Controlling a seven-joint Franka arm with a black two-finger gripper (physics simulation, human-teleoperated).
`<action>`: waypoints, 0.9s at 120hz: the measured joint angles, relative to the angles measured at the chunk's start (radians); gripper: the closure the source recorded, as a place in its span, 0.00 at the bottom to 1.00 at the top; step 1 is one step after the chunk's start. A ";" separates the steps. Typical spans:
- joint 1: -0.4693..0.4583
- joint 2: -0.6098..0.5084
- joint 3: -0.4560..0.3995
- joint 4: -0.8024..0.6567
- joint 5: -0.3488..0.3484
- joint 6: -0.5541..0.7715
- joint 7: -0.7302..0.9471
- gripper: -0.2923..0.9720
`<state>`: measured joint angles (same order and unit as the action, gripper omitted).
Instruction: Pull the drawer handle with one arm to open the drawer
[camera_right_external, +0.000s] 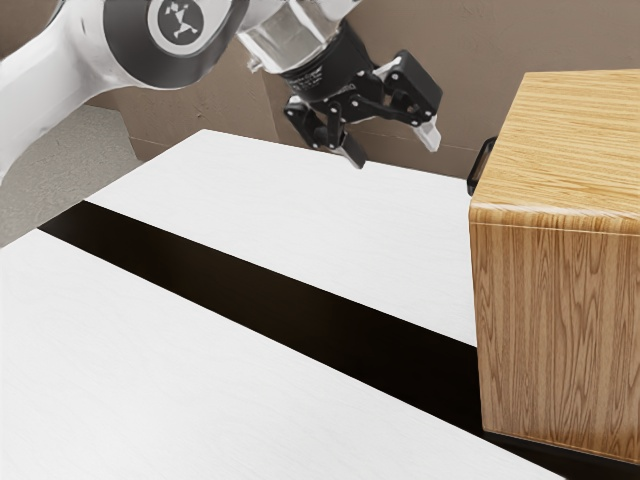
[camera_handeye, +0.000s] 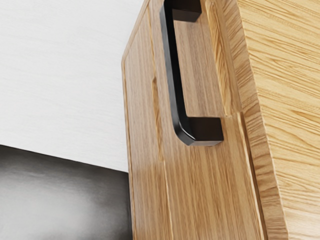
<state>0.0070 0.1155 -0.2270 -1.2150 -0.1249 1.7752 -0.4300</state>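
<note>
**Open gripper poised short of the handle**

The gripper hung above the table, fingers spread wide and holding nothing, near the drawer handle but apart from it. That black bar sat on the front of the wooden cabinet, at the exterior view's right. It looked rigid and smooth. Best taken mid-bar, I'd say, where the gap behind leaves finger room. The hand tilted downward, facing it.

arm extd | end effector spread wide, angled dwn
</note>
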 joint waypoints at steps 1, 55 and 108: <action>0.000 0.001 0.000 0.000 0.000 0.001 0.000 0.23; 0.023 0.067 0.000 0.008 0.000 0.086 -0.017 0.23; 0.010 0.122 -0.007 0.010 0.009 0.156 -0.024 0.23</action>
<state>0.0170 0.2372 -0.2337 -1.2053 -0.1164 1.9308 -0.4541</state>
